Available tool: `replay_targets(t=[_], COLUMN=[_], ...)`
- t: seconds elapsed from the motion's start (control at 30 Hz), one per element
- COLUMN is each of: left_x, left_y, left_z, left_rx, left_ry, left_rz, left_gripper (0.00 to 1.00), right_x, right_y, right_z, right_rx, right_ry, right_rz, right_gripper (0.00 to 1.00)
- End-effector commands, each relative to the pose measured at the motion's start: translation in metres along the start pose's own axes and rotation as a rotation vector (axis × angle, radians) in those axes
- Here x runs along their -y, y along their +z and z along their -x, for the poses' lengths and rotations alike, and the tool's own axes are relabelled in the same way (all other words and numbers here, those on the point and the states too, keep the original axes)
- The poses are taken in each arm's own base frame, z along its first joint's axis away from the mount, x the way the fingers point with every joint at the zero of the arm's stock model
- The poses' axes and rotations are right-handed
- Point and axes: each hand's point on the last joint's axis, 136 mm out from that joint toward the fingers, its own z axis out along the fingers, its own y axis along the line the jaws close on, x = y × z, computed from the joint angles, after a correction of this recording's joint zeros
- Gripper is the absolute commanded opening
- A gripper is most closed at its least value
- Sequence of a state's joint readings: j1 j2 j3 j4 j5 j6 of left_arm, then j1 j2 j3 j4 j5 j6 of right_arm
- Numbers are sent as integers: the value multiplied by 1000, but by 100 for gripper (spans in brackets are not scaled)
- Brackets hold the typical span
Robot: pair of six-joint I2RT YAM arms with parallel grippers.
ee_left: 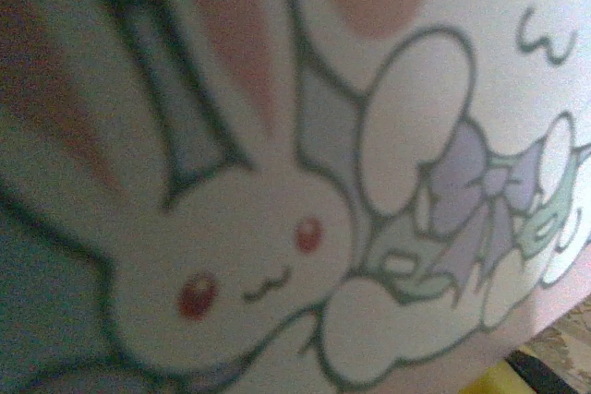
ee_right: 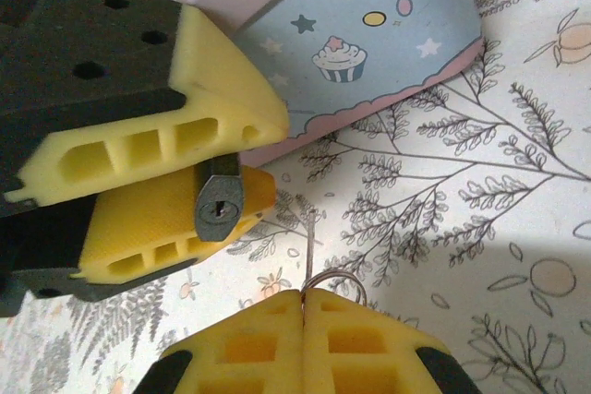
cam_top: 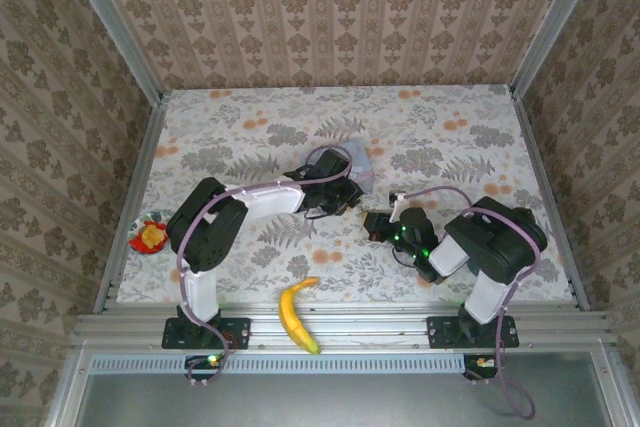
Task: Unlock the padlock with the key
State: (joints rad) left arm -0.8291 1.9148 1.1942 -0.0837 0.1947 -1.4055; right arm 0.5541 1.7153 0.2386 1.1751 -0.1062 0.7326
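In the right wrist view the padlock (ee_right: 219, 205) is a small grey-black body with its keyhole facing the camera. My left gripper (ee_right: 251, 165) is shut on it between yellow fingers (ee_right: 157, 149). My right gripper (ee_right: 303, 300) is shut on the key (ee_right: 312, 239). The key's thin blade points up from the pads and its wire ring (ee_right: 340, 276) loops beside them. The blade tip stands to the right of the keyhole and slightly below it, apart from the padlock. From above, the left gripper (cam_top: 343, 197) and right gripper (cam_top: 377, 225) meet mid-table.
A pale blue tin (ee_right: 369, 34) with a cupcake print (cam_top: 358, 162) lies just behind the grippers; its bunny picture (ee_left: 277, 182) is pressed close to the left wrist camera. A banana (cam_top: 296, 313) lies at the near edge. A small red and yellow object (cam_top: 150, 236) sits far left.
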Motion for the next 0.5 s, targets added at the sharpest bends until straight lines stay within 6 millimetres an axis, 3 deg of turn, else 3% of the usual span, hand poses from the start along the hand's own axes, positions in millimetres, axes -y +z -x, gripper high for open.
replay_targets(t=[0.0,0.47], left_x=[-27,-35], left_y=[-2,-1], left_z=[-17,-17], left_rx=[-100,-98], left_ry=[-81,-43], left_rz=[109,173], left_gripper=[0,0], right_x=[-1,-23], right_y=[-8,-13], right_z=[-6,-13], right_rx=[-49,-180], right_ry=[43,41], right_rz=[-5,57], right_gripper=[0,0])
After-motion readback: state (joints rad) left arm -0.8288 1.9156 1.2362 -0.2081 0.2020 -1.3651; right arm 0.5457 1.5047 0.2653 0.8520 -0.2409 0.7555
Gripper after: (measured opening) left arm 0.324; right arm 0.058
